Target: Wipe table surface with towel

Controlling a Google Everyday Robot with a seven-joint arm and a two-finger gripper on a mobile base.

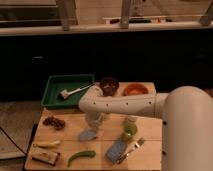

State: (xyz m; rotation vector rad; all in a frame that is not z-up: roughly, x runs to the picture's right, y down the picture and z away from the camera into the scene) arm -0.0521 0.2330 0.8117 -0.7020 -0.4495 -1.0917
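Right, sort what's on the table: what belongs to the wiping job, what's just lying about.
Job: grey towel; hand directly above it; wooden table.

Lying about: green tray, dark bowl, orange bowl, green pepper, banana, fork.

White arm [130, 104] reaches leftward, elbow bent, its tool [92, 120] pointing straight down
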